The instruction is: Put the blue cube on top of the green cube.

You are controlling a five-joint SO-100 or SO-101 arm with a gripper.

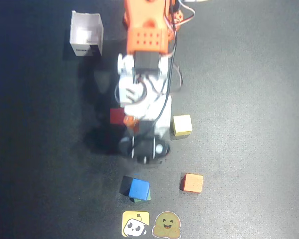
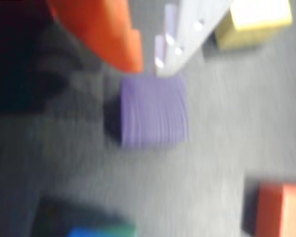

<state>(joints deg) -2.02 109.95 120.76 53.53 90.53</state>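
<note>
From overhead I see the blue cube [image 1: 139, 188] sitting on the green cube [image 1: 141, 198], only a green edge showing beneath it on the dark table [image 1: 249, 89]. My wrist view is blurred, but the hand [image 2: 148, 66] hangs empty, fingers slightly apart, just above a purple cube [image 2: 154, 111]. Yellow [image 1: 182, 124] and orange [image 1: 193, 182] cubes lie nearby.
</note>
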